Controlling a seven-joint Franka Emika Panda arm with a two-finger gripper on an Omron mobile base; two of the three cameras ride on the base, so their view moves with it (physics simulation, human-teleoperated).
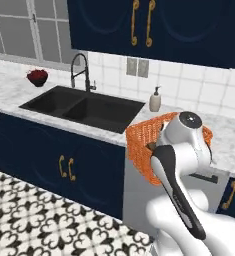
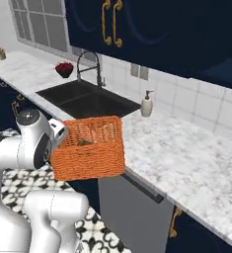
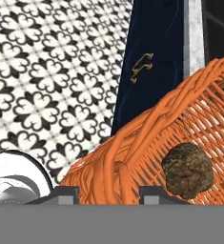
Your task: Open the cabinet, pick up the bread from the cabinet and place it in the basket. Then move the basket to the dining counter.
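Observation:
My gripper (image 3: 108, 190) is shut on the near rim of the orange woven basket (image 3: 180, 119), whose rim sits between the two fingertips. A dark brown lump of bread (image 3: 187, 170) lies inside the basket. The basket (image 1: 141, 142) (image 2: 90, 148) hangs tilted at the front edge of the sink counter, partly out over the floor, with my arm's wrist right behind it. Above, the navy cabinet (image 1: 189, 25) (image 2: 157, 29) shows its arched doors and gold handles (image 1: 141, 22). The dining counter is out of view.
The marble counter (image 2: 186, 158) holds a black sink (image 1: 84, 107) with a dark tap (image 1: 81, 70), a soap bottle (image 1: 155, 99) and a red bowl (image 1: 37, 76). Below the basket are a grey appliance front (image 2: 137, 207), navy base cabinets (image 1: 49, 160) and patterned floor (image 3: 51, 81).

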